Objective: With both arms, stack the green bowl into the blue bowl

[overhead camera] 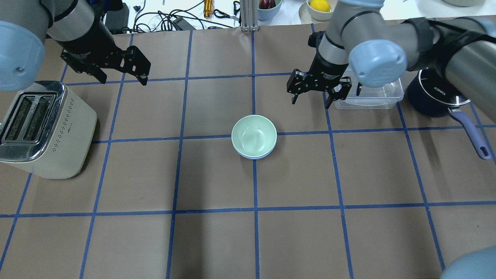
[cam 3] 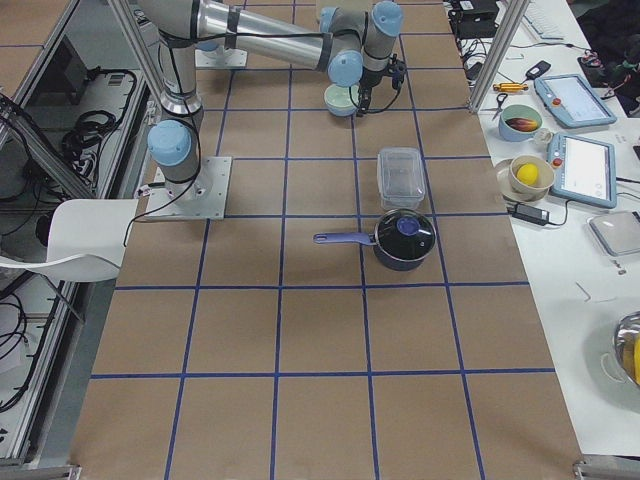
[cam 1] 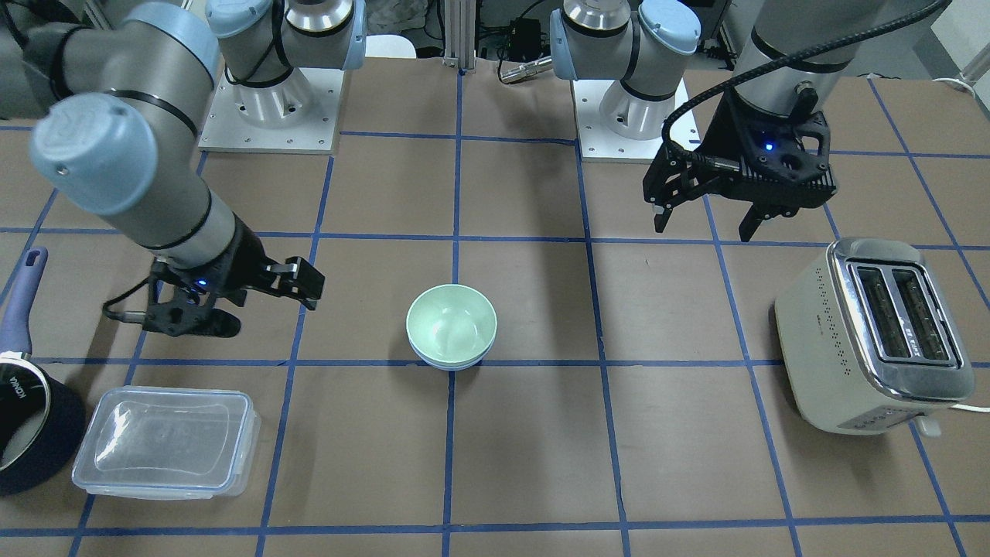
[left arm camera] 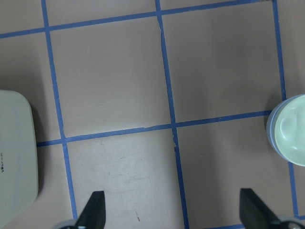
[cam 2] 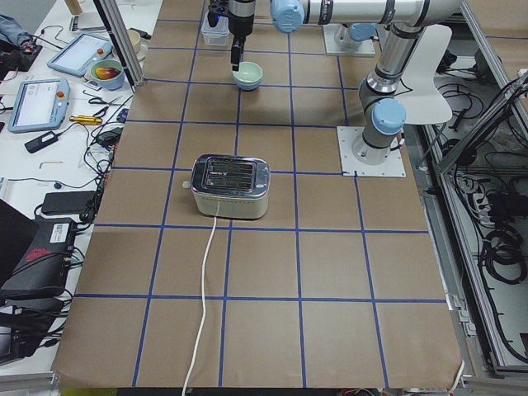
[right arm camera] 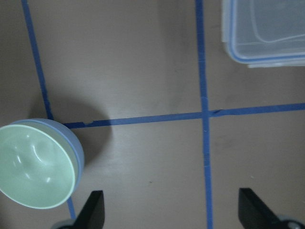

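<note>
The green bowl [cam 1: 451, 325] sits nested inside the blue bowl [cam 1: 453, 363] at the table's middle; only the blue bowl's rim shows below it. In the overhead view the green bowl [overhead camera: 254, 133] rests in the blue bowl [overhead camera: 254, 157]. My left gripper [overhead camera: 124, 79] is open and empty, raised well to the bowls' far left, near the toaster; it also shows in the front view [cam 1: 704, 228]. My right gripper [overhead camera: 311, 101] is open and empty, raised just beyond and to the right of the bowls; it also shows in the front view [cam 1: 271, 309]. The right wrist view shows the green bowl [right arm camera: 35, 164] at lower left.
A cream toaster [overhead camera: 42, 128] stands at the left. A clear lidded container [overhead camera: 372, 93] and a dark blue pot [overhead camera: 434, 93] with a long handle stand at the right, behind my right arm. Blue tape lines grid the brown table.
</note>
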Robot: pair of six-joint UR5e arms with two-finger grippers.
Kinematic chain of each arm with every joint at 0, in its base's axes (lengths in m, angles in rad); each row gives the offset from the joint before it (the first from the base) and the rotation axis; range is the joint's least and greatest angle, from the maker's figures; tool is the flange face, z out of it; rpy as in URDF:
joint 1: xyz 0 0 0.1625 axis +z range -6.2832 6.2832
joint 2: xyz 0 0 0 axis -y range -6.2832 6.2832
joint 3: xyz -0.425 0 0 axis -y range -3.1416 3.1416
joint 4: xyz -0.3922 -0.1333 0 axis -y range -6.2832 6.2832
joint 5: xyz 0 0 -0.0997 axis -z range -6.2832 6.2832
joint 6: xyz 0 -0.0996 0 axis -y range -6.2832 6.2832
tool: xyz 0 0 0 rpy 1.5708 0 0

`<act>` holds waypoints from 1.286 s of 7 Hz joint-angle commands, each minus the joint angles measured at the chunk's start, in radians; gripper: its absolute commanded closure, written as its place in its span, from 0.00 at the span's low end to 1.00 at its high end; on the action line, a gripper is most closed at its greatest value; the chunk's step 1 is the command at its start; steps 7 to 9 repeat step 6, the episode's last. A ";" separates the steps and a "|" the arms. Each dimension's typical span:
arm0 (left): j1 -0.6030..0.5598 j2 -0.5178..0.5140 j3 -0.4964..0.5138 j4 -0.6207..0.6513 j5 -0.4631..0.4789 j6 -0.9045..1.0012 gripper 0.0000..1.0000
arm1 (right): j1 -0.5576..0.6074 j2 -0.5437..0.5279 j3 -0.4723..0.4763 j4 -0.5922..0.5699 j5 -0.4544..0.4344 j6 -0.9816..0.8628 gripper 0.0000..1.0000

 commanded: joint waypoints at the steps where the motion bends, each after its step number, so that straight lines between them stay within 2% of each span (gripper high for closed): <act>1: 0.000 0.006 -0.005 -0.001 0.002 -0.025 0.00 | -0.044 -0.127 -0.006 0.124 -0.046 -0.033 0.00; 3: 0.001 0.009 0.001 -0.035 0.004 -0.039 0.00 | -0.041 -0.205 -0.012 0.201 -0.113 -0.022 0.00; 9: 0.001 0.009 0.004 -0.041 0.004 -0.050 0.00 | -0.039 -0.221 -0.011 0.203 -0.112 -0.020 0.00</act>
